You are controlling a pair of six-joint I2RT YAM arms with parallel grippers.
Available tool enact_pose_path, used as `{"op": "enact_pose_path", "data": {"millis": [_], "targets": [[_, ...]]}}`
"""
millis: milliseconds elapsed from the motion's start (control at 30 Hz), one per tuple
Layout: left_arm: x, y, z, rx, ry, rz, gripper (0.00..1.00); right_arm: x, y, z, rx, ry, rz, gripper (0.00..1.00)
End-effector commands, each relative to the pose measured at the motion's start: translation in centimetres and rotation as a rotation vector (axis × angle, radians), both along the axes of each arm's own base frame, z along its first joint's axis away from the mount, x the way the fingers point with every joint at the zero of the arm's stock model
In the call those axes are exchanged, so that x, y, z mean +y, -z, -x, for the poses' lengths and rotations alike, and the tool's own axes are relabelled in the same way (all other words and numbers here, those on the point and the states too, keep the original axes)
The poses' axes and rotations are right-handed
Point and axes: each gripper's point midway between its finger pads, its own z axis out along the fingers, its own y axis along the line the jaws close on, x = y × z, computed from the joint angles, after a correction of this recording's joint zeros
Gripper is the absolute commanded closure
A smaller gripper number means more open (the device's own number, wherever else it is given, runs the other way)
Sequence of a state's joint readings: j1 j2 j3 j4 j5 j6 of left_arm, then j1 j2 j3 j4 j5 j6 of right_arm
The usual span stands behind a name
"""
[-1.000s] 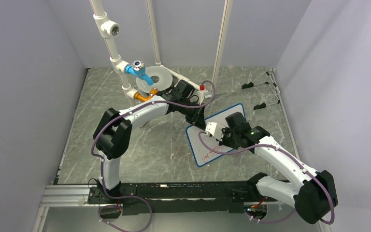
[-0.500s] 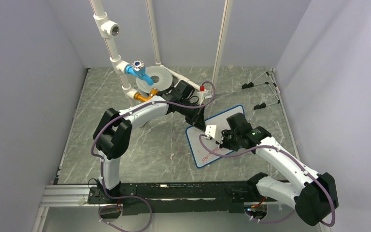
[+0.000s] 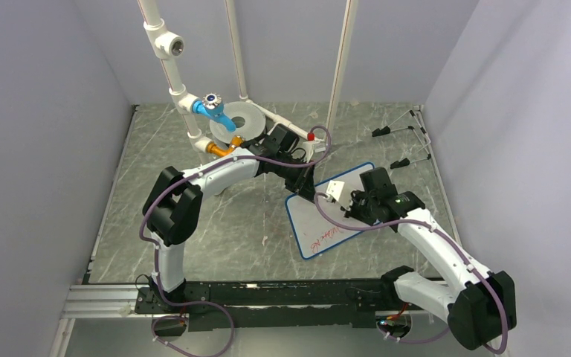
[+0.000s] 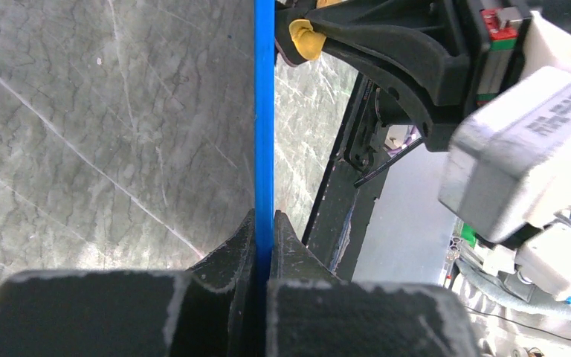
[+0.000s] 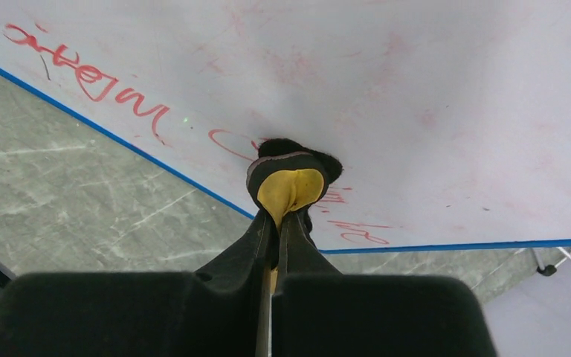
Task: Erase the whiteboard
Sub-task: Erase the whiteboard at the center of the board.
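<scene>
The whiteboard (image 3: 342, 223) lies at the table's right of centre, blue-rimmed, with red handwriting left at its near-left end. My left gripper (image 3: 302, 189) is shut on its far-left rim; in the left wrist view the blue rim (image 4: 265, 111) runs edge-on between the closed jaws of that gripper (image 4: 265, 223). My right gripper (image 5: 281, 217) is shut on a small yellow-and-black eraser pad (image 5: 288, 178), which presses on the whiteboard's face (image 5: 431, 82). Red letters (image 5: 82, 71) and faint smears surround the pad. From above, the right gripper (image 3: 351, 202) is over the board's near-right part.
White pipes with a blue valve (image 3: 213, 106) and a round grey disc (image 3: 243, 119) stand at the back. Black clips on wire legs (image 3: 400, 145) sit at the back right. Grey walls close in on both sides.
My right gripper has slid with the eraser pad up the board toward its far right. The left gripper keeps its hold on the rim, unmoved.
</scene>
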State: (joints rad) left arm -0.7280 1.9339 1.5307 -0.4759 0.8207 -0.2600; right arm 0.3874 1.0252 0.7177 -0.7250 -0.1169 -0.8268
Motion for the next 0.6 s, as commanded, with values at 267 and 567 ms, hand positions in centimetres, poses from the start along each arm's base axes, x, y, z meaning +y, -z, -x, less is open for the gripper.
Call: {"op": "enact_pose_path", "data": {"millis": [267,567], "targets": [[0.0,-3.2,1.0,-0.019,0.044,0.094,1.0,1.7,2.0,3.6,0.1,-0.253,0.006,1.0],[0.0,-3.3,0.9,-0.02,0.044,0.094,1.0,-0.7,2.0,0.7,0.006,-0.06,0.09,1.0]]}}
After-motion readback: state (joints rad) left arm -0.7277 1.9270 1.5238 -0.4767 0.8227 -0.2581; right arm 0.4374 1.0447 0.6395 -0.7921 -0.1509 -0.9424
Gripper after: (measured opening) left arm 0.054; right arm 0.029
